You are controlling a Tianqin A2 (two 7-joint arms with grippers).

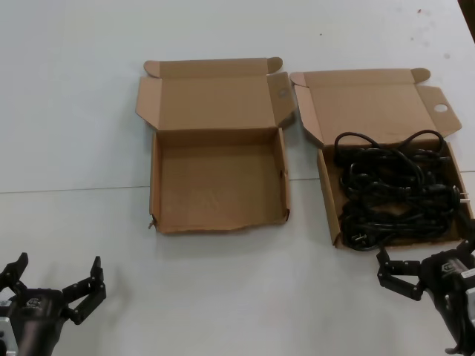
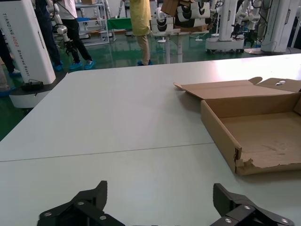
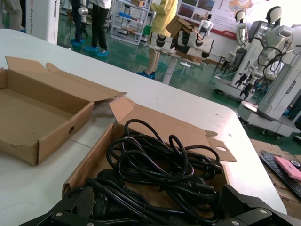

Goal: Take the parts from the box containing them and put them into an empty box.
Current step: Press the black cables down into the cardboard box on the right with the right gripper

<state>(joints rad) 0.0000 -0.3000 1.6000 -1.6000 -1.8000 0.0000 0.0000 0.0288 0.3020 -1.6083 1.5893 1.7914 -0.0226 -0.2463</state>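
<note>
Several black cable bundles [image 1: 393,194] fill the right cardboard box [image 1: 327,191], whose lid side flap has a round hole [image 1: 441,108]. The empty box [image 1: 157,182], with a ragged front wall, lies to its left. My right gripper [image 1: 428,251] is open at the cable box's near edge. In the right wrist view its fingers [image 3: 157,193] straddle the nearest cables [image 3: 160,165] just above them, with nothing held. That view also shows the cable box's wall [image 3: 89,160]. My left gripper [image 1: 59,261] is open and empty over bare table, short of the empty box [image 2: 218,129].
The white table [image 1: 223,289] has a seam line running across it under both boxes. Both lids lie open toward the far side. In the wrist views, people, robots and equipment stand beyond the table's far edge.
</note>
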